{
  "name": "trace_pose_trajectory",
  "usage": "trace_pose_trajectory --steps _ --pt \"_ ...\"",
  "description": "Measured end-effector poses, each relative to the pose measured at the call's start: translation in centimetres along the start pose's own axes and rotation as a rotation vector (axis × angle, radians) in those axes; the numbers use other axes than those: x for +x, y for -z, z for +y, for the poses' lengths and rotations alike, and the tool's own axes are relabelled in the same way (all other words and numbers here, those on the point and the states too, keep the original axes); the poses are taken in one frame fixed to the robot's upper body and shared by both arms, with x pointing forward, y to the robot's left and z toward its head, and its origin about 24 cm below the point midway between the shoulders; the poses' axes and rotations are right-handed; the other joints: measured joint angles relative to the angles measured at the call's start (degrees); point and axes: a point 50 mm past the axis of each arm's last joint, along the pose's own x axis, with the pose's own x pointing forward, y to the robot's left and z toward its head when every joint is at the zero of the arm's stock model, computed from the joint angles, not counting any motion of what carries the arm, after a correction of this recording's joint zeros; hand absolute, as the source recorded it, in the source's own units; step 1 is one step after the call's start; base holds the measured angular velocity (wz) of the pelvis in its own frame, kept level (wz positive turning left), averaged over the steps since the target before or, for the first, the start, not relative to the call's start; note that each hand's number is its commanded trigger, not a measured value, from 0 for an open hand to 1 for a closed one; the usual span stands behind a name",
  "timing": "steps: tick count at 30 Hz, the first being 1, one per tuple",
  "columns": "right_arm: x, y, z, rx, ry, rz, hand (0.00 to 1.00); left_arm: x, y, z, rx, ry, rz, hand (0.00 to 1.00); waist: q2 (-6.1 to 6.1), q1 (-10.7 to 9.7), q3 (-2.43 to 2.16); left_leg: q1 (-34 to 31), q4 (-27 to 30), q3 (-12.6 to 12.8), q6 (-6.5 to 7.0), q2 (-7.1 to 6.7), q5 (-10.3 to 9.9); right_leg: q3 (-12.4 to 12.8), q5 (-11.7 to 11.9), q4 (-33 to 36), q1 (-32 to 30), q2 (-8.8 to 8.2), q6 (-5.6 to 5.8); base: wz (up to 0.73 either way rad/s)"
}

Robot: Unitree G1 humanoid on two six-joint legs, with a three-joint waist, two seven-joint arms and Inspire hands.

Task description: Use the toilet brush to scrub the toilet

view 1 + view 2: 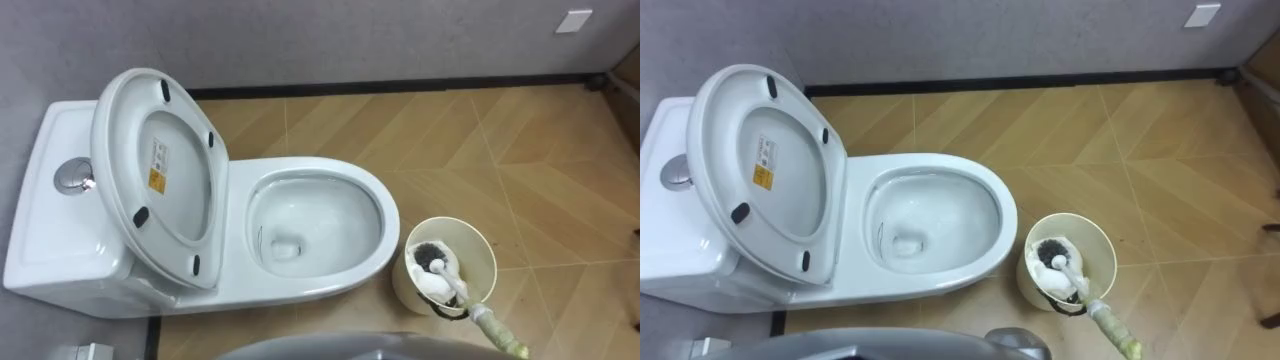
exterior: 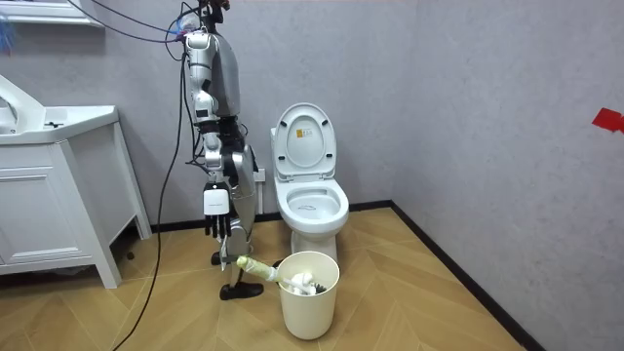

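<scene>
Currently stands at the side of a white toilet point(image 1: 372, 268), looking down into its open bowl point(image 1: 315, 225), with lid and seat point(image 1: 160, 170) tipped up against the tank point(image 1: 50, 230) on the left. Has not yet taken up the brush point(image 1: 462, 298). Finds it head-down in a pale round bucket point(image 1: 405, 290) on the wooden floor point(image 1: 540, 150), just right of the bowl's front, with the handle point(image 1: 495, 332) slanting out over the rim toward the near right. Lets the right hand point(image 2: 219, 226) hang by the leg, fingers loose and straight, gripping nothing, close above the handle's end without touching it, as far as can be told from across the room.

Probably needs to bend and reach down to the right first. Could tip the light-looking bucket by pulling the handle sideways rather than up along its slant, or drag it against the toilet. Could nudge the handle with straight fingers and roll it round the rim, out of reach. Might lose the thin handle from a weak grip and drop the brush on the floor. Risks dripping or flicking dirty water between bucket and bowl by swinging the brush too fast. Could also bump the lid and seat and bring them down over the bowl. Might lose balance by stooping that low.
</scene>
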Motion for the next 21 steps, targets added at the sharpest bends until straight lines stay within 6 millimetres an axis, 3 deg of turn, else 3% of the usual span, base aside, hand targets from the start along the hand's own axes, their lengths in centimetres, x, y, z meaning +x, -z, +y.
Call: trace_pose_trajectory --steps 21 --pt "0.0 0.7 0.1 0.007 -0.011 0.044 0.0 -0.2 1.5 -0.4 -0.055 0.01 0.048 0.0 -0.26 0.1 0.0 0.9 0.1 -1.2 -0.09 0.12 -0.1 -1.1 -0.3 0.1 0.9 -0.14 -0.27 0.01"
